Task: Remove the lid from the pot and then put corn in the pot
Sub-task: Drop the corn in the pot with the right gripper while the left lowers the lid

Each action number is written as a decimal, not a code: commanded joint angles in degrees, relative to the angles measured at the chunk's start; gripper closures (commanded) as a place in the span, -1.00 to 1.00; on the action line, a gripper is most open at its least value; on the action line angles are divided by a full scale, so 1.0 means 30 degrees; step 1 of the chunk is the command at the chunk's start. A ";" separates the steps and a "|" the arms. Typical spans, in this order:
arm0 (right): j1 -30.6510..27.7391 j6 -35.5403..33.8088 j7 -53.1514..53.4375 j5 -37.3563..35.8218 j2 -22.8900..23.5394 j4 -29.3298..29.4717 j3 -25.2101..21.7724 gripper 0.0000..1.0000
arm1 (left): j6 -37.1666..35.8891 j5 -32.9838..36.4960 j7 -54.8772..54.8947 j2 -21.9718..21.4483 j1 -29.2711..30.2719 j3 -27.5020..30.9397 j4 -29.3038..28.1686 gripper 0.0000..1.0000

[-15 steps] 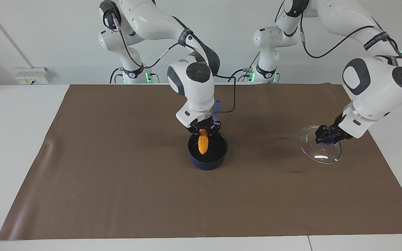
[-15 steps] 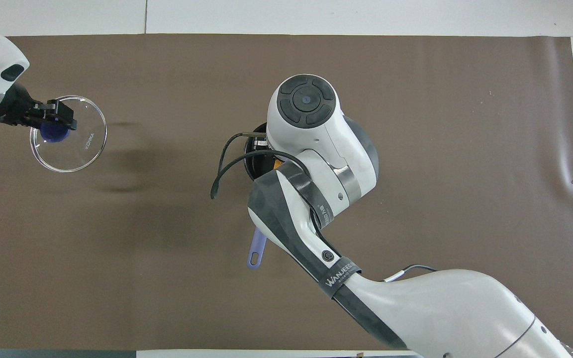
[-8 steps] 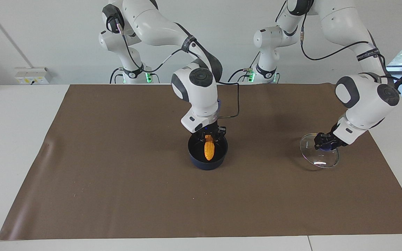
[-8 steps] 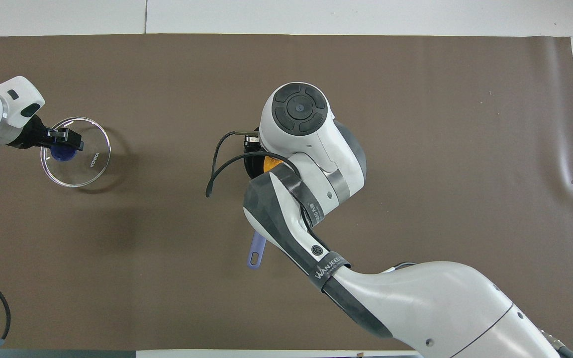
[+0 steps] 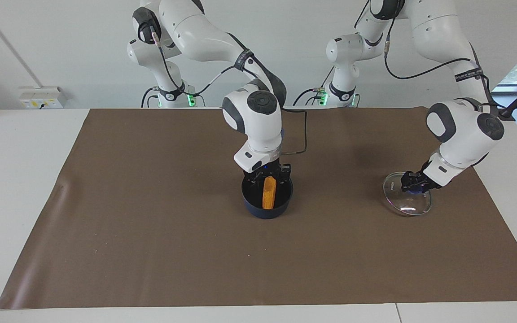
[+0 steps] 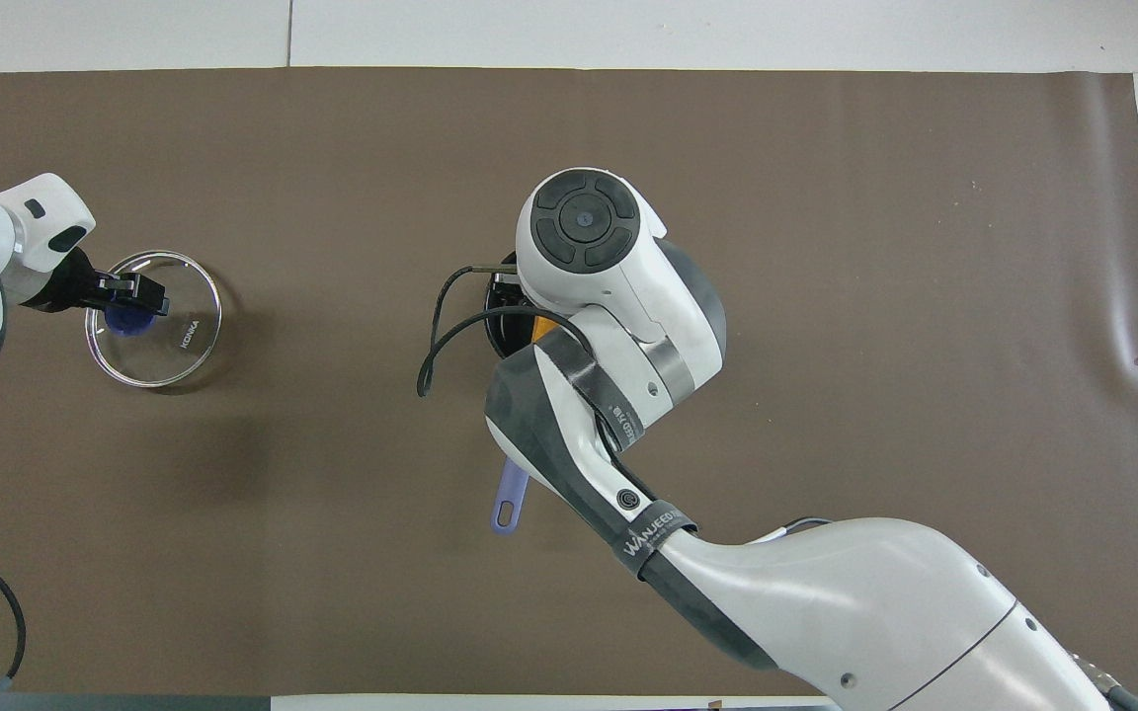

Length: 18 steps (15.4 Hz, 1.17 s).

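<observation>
Corn [image 5: 269, 192] in lidless pot [image 5: 267, 211]

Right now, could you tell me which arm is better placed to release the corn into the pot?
The right. Its gripper is at the pot with the corn already inside it, while the left gripper grips the lid at the left arm's end.

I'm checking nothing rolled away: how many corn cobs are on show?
1. The corn is inside the pot, under the right end effector. In the overhead view the arm hides most of it.
</observation>
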 commanded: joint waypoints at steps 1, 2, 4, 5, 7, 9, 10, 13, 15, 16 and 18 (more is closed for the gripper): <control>-0.0435 -0.1206 0.0245 -0.0531 -0.0144 0.0623 0.0082 -1.00 | 0.0463 -0.0184 0.0110 -0.0585 0.0215 -0.0092 -0.0912 1.00; -0.0524 -0.1557 -0.0162 -0.0531 -0.0291 0.0653 -0.0005 -1.00 | 0.0550 -0.0183 -0.0269 -0.0615 0.0215 -0.0092 -0.1117 1.00; -0.1253 -0.2202 -0.1741 -0.0618 -0.0875 0.0712 -0.0094 -1.00 | 0.0726 -0.0183 -0.0390 -0.0644 0.0186 -0.0092 -0.1206 1.00; -0.1693 -0.2524 -0.2445 -0.0619 -0.1110 0.0741 -0.0094 -1.00 | 0.0727 -0.0183 -0.0390 -0.0644 0.0186 -0.0092 -0.1206 1.00; -0.2629 -0.3344 -0.4054 -0.0619 -0.1899 0.0741 -0.0123 -1.00 | 0.0727 -0.0154 -0.0273 -0.0644 0.0186 -0.0092 -0.1206 1.00; -0.3714 -0.4979 -0.6045 -0.0619 -0.2866 0.0857 -0.0094 -1.00 | 0.0698 0.0109 -0.0243 -0.0615 0.0215 -0.0092 -0.0974 -1.00; -0.4038 -0.5887 -0.6722 -0.0619 -0.3102 0.1351 -0.0123 -1.00 | 0.0697 0.0110 -0.0243 -0.0586 0.0215 -0.0092 -0.0885 -1.00; -0.5150 -0.9139 -0.8685 -0.0619 -0.3512 0.3022 -0.0153 -1.00 | 0.0086 0.0110 -0.0448 -0.0993 -0.0194 -0.0092 0.0341 -1.00; -0.6058 -0.9675 -0.9975 -0.0561 -0.4622 0.2997 -0.0153 -1.00 | -0.2451 0.0168 -0.1437 -0.1376 -0.0778 -0.0092 0.2356 -1.00; -0.6439 -1.0198 -1.0590 -0.0531 -0.5150 0.2852 -0.0153 -1.00 | -0.4294 0.0690 -0.2604 -0.1406 -0.1013 -0.0092 0.3673 -1.00; -0.7201 -1.1051 -1.2025 -0.0560 -0.5884 0.2851 -0.0182 -1.00 | -0.7637 0.1806 -0.3610 -0.1841 -0.1599 -0.0180 0.5846 -1.00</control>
